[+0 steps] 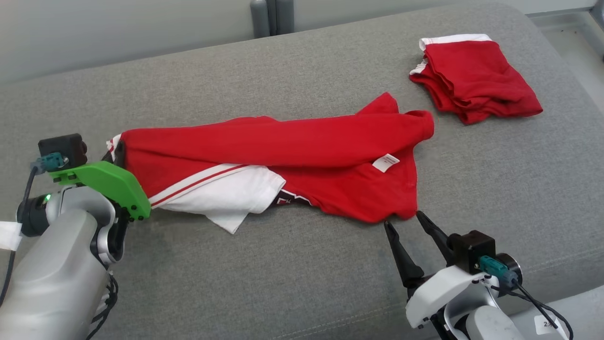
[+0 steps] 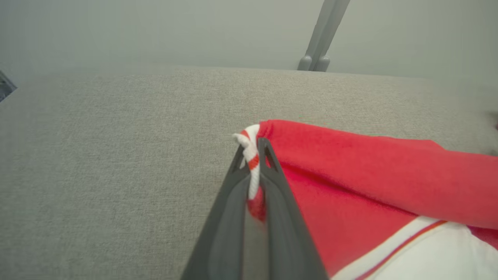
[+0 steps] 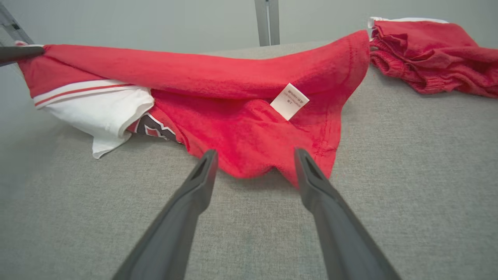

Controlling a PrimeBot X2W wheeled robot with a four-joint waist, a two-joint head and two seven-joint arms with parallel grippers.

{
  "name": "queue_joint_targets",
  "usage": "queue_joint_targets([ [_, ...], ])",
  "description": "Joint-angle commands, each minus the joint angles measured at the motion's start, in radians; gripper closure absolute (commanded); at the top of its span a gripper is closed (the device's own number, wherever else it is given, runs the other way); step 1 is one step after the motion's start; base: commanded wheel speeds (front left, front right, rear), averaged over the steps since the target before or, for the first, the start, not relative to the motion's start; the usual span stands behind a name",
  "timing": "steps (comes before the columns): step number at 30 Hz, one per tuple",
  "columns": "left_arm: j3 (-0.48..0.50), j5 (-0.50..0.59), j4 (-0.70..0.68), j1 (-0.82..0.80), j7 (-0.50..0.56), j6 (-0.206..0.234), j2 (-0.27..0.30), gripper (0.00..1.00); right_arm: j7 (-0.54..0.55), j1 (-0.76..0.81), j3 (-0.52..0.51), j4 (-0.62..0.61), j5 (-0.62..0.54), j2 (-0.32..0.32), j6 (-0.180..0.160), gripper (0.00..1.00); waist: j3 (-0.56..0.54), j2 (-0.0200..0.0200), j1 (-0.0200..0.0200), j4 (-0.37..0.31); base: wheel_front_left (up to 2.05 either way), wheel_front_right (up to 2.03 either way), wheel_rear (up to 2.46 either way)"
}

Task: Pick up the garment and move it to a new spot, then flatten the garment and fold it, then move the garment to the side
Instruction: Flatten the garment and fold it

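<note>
While the left gripper (image 2: 252, 147) clamps one end of the garment (image 1: 302, 141), the right gripper (image 3: 255, 155) gapes wide, the hem just ahead of its tips. Better to advance slightly, close low, then pull taut.

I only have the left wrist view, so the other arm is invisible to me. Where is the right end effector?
Observer: The right end effector is open, fingertips at the near hem of the red garment, nothing clamped.
Operator: Anything else nearby?
Observer: A folded red cloth lies apart from it, far right.
Operator: Any label showing?
Observer: A white tag shows on the garment's right end.
</note>
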Motion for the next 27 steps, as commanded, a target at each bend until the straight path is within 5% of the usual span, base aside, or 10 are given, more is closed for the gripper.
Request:
queue_joint_targets([
  [1,0.002,-0.004,0.007,0.011,-0.007,0.002,0.013,1.00,0.003,0.012,0.002,-0.007,-0.006,-0.001,-0.001,0.00,0.009,0.0000,0.0000,0.014,0.00,0.00,0.00],
  [2,0.003,-0.002,0.018,0.009,-0.016,-0.001,0.014,0.97,0.009,0.012,0.004,-0.011,-0.008,-0.001,-0.001,0.00,0.009,0.0000,0.0000,0.016,0.00,0.00,0.00],
  [3,0.003,0.003,0.029,0.005,-0.026,-0.004,0.013,0.56,0.012,0.013,0.005,-0.016,-0.010,-0.001,-0.001,0.00,0.009,0.0000,0.0000,0.018,0.00,0.00,0.00],
  [4,0.003,0.009,0.041,-0.003,-0.039,-0.004,0.011,0.00,0.017,0.013,0.005,-0.020,-0.012,-0.001,-0.001,0.00,0.008,0.0000,0.0000,0.020,0.00,0.00,0.00],
  [12,0.028,-0.025,0.108,-0.014,-0.092,-0.022,-0.052,0.00,0.035,0.023,0.000,-0.039,-0.017,-0.001,-0.001,0.00,-0.007,0.0000,0.0000,0.034,0.00,0.00,0.00],
  [17,0.055,-0.078,0.116,0.047,-0.077,0.005,-0.084,0.00,0.037,0.039,-0.011,-0.041,-0.010,-0.001,-0.001,0.00,-0.032,0.0000,0.0000,0.051,0.00,0.00,0.00],
  [27,0.038,-0.110,-0.042,0.286,-0.106,0.022,-0.126,0.00,0.020,0.060,-0.027,-0.030,0.015,-0.001,-0.001,0.00,-0.085,0.0000,0.0000,0.072,0.00,0.00,0.00],
])
